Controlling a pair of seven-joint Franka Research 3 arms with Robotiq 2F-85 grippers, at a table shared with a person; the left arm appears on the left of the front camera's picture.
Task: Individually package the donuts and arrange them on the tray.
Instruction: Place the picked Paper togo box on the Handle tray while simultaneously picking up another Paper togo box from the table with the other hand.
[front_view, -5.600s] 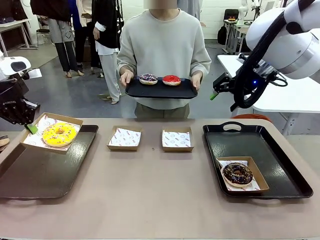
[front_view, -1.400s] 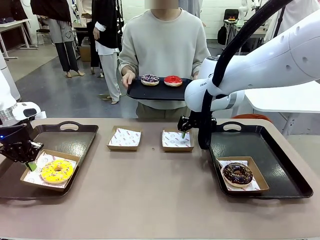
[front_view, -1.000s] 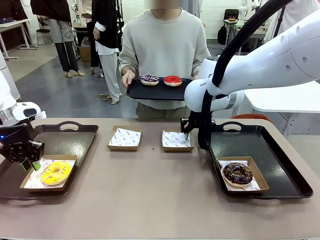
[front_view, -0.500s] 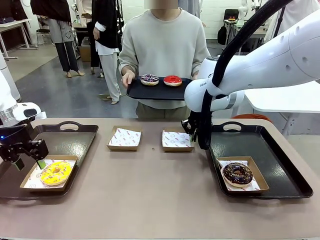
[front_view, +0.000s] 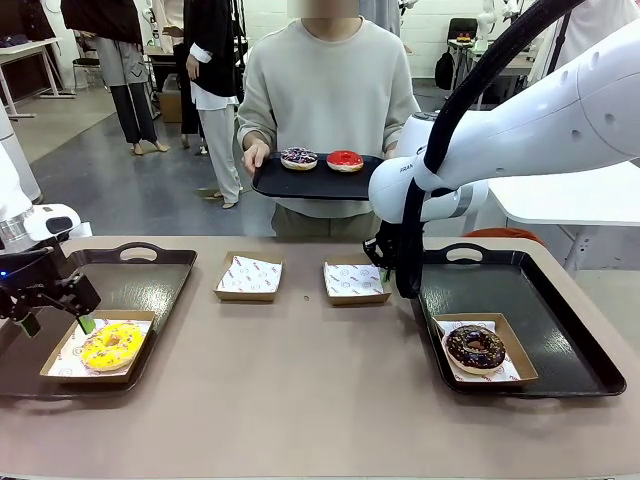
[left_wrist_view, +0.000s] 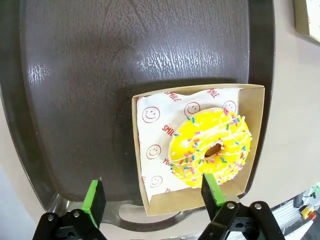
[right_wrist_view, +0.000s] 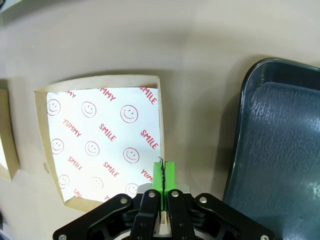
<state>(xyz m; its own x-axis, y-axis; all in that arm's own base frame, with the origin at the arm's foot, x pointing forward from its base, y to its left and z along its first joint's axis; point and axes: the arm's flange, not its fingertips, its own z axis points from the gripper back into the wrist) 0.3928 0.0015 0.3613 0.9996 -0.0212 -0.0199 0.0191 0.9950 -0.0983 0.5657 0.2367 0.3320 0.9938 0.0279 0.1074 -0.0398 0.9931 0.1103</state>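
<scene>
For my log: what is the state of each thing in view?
Left gripper: open.
Yellow glazed ring donut: boxed, on left black tray.
Right gripper: shut on empty brown cardboard box.
Dark chocolate ring donut: boxed, on right tray.
Glossy red donut: unboxed, on person's tray.
Purple sprinkled donut: likewise unboxed.

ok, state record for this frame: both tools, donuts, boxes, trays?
left tool: open, over the yellow donut's box
right tool: shut on one side wall of the empty box
yellow donut: in its cardboard box on the left tray
chocolate donut: boxed, on the right tray
red donut, purple sprinkled donut: unboxed, on the person's tray
second empty box: on the table, between the left tray and the gripped box
</scene>
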